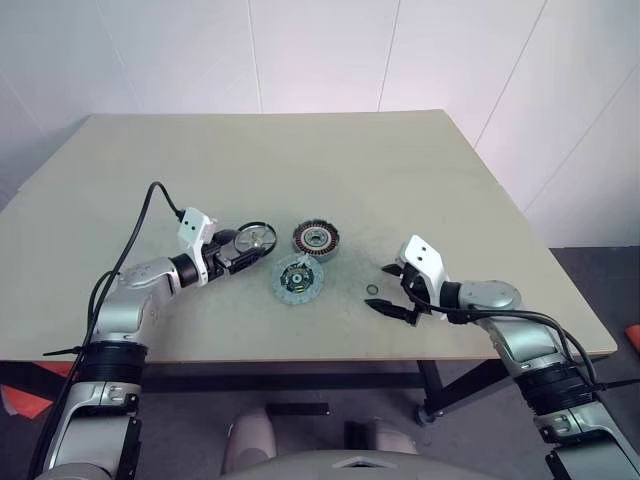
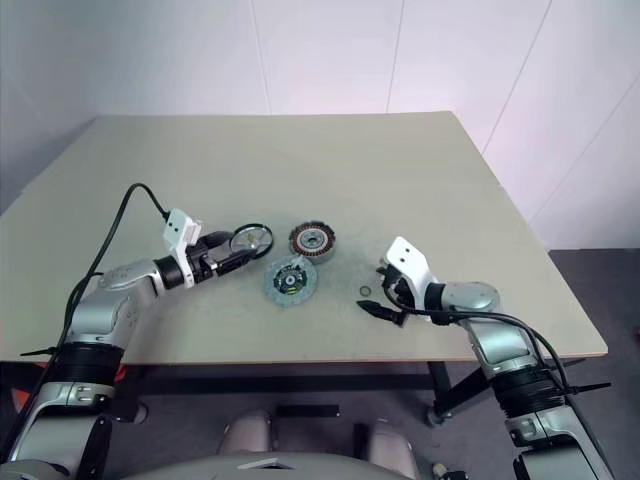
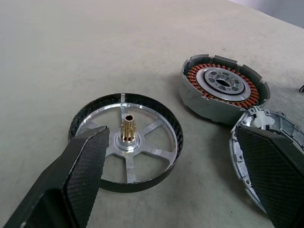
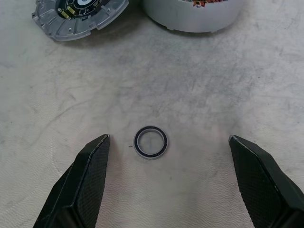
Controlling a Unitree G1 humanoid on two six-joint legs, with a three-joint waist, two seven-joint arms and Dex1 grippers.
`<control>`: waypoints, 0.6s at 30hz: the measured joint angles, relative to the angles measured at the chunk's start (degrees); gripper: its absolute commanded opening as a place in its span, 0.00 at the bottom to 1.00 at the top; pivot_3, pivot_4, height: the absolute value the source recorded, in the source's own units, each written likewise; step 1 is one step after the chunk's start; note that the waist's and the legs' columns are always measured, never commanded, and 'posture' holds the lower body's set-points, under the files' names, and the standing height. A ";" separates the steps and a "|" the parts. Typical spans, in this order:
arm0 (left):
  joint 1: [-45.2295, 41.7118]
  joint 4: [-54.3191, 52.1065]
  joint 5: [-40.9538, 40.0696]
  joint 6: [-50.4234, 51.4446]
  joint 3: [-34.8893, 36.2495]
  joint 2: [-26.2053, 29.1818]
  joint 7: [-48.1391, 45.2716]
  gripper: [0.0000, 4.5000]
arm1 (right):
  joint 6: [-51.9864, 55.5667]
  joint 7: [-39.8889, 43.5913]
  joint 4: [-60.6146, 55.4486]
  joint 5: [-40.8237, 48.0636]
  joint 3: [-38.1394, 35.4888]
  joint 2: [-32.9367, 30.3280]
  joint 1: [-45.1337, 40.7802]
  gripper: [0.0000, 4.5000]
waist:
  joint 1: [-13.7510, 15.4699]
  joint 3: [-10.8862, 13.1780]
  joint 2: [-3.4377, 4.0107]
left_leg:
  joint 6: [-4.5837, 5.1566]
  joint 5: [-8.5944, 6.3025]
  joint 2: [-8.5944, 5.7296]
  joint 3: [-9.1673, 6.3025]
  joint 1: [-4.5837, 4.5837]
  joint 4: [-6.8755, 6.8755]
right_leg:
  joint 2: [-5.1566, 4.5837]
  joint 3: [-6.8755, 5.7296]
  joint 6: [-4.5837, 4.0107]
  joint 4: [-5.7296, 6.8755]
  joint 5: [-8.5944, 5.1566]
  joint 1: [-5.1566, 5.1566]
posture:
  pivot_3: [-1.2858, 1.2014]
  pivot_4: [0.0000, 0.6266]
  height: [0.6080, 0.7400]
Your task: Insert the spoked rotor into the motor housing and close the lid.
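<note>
The spoked rotor lies flat on the table, dark rim around silvery spokes and a brass pinion hub. My left gripper is open at the rotor's near-left side, one finger over its rim. Just right of the rotor sits the motor housing, copper windings up. The lid, a bluish-silver disc, lies in front of the housing, partly behind my other left finger. My right gripper is open low over the table, its fingers either side of a tiny metal ring.
The beige table stretches wide behind the parts, with its front edge close under both arms. A black cable loops up from my left wrist. White walls stand behind the table.
</note>
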 measured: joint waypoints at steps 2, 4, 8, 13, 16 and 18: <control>0.00 0.00 0.02 0.00 0.00 0.03 0.01 1.00 | -0.58 -0.01 0.49 -0.20 0.28 0.06 -0.29 0.72 | -0.02 0.00 0.00 | 0.00 0.00 0.00 0.00 0.03 0.01 | 0.00 0.00 0.00 0.00 0.00 0.04 | 0.52 0.00 1.00; 0.00 0.00 0.04 0.00 0.00 0.06 0.04 1.00 | -1.08 -0.12 0.86 -0.38 0.34 0.08 -0.36 0.56 | -0.03 0.00 0.00 | 0.00 0.00 0.00 0.00 0.07 0.02 | -0.01 0.00 0.00 0.00 0.00 0.08 | 0.52 0.00 1.00; 0.01 0.00 0.06 -0.01 0.01 0.21 0.16 1.00 | -1.99 -0.66 1.52 -1.07 0.34 0.07 -0.71 0.44 | 0.00 0.00 0.00 | 0.00 0.00 -0.01 -0.01 0.10 0.03 | -0.01 0.00 0.01 0.00 0.00 0.11 | 0.52 0.00 1.00; 0.01 0.00 0.06 -0.12 0.01 0.21 0.21 1.00 | -2.10 -0.77 1.81 -1.08 0.34 0.07 -0.86 0.16 | -0.01 0.00 0.00 | 0.00 0.00 -0.01 -0.01 0.09 0.03 | -0.01 0.00 0.01 0.00 0.00 0.11 | 0.52 0.00 1.00; 0.01 0.00 0.07 -0.13 0.01 0.21 0.26 1.00 | -2.03 -0.82 1.88 -1.08 0.33 0.06 -1.01 0.12 | -0.01 0.00 0.00 | 0.00 0.00 -0.01 -0.01 0.08 0.03 | -0.01 0.00 0.01 0.00 0.00 0.10 | 0.52 0.00 1.00; 0.02 0.00 0.07 -0.15 0.01 0.21 0.32 1.00 | -1.85 -0.88 1.93 -1.08 0.31 0.06 -1.16 0.12 | -0.01 0.00 0.00 | 0.00 0.00 0.00 -0.01 0.08 0.03 | -0.01 0.00 0.00 0.00 0.00 0.10 | 0.52 0.00 1.00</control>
